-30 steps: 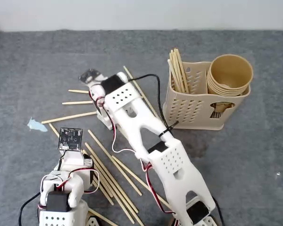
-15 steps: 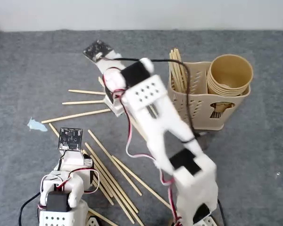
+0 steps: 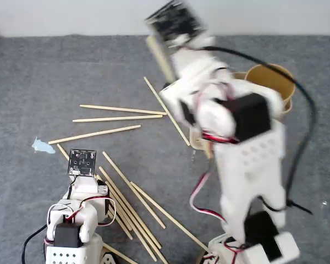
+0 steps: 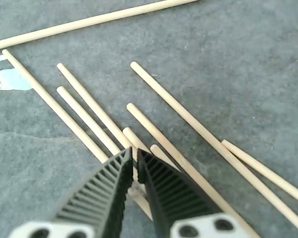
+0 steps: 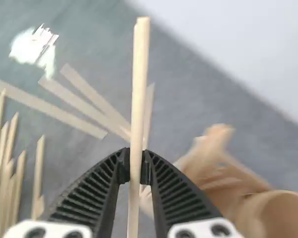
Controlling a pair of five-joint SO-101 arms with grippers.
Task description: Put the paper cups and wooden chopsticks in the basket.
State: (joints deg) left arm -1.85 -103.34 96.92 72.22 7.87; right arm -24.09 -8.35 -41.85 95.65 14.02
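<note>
Pale wooden chopstick (image 5: pixel 140 74) sits clamped in the closed right claw (image 5: pixel 135 157), passing between its tips, the long end jutting well beyond them above the grey bench (image 3: pixel 44 71).

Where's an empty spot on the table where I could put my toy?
The far left of the grey mat, beyond the three sideways chopsticks, is bare. So is the strip to the right of the right arm. Between the two arms it's crowded with a chopstick pile.
</note>
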